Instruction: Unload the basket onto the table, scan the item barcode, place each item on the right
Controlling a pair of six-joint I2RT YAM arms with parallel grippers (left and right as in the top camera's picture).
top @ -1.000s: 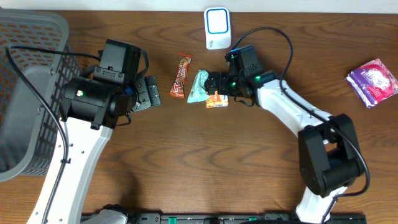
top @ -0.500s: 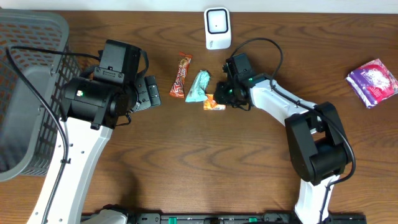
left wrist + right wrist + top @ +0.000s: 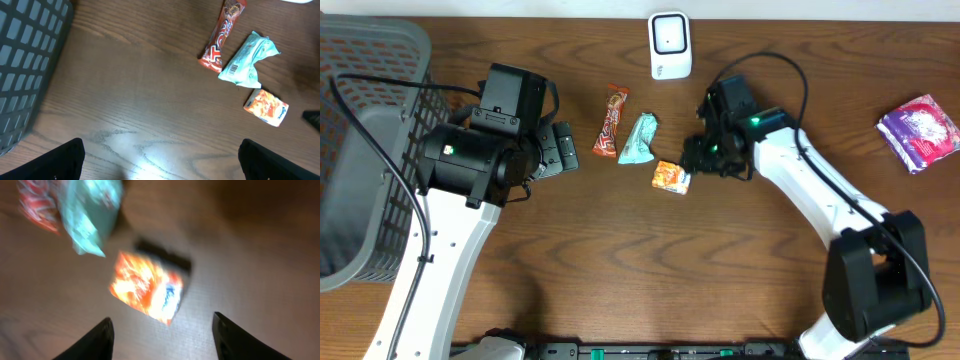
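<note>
A small orange snack packet [image 3: 670, 177] lies flat on the wooden table, apart from the other items. In the right wrist view the orange packet [image 3: 147, 287] sits just ahead of my right gripper [image 3: 162, 342], whose fingers stand open with nothing between them. Seen from above, the right gripper [image 3: 696, 160] hovers just right of the packet. The white barcode scanner [image 3: 670, 45] stands at the table's far edge. My left gripper [image 3: 563, 150] is open and empty, left of the items; its wrist view shows the orange packet [image 3: 266, 106] far off to the right.
A red candy bar [image 3: 612, 122] and a teal packet [image 3: 640, 138] lie side by side left of the orange packet. A purple packet [image 3: 918, 132] rests at the far right. A grey basket [image 3: 365, 150] fills the left edge.
The right gripper closed in on the orange packet, nudged it slightly toward the near side, then drew back to the right and opened. The left arm has not moved.
</note>
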